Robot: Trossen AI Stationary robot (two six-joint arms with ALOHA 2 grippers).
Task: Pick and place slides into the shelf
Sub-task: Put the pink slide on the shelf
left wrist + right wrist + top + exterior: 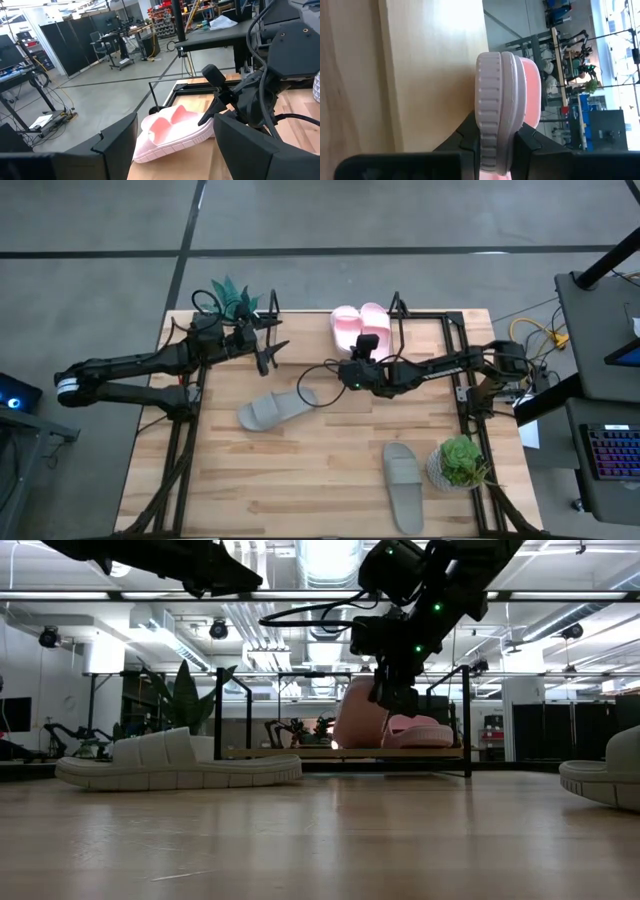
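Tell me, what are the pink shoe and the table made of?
The pink slide, pinched in the right gripper, looks like soft matte rubber or foam: its thick edge has moulded ridges and no shine. The table looks like pale wood: it shows planks and grain lines with a smooth finish.

a small green potted plant [461, 461] sits near my table's [330, 470] front corner. a spiky dark-green plant [232, 300] stands at the far edge.

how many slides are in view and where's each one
4: two pink slides at the shelf at the table's far edge, one pinched by the right gripper, the other beside it; one grey-green mid-table; one grey-green by the potted plant.
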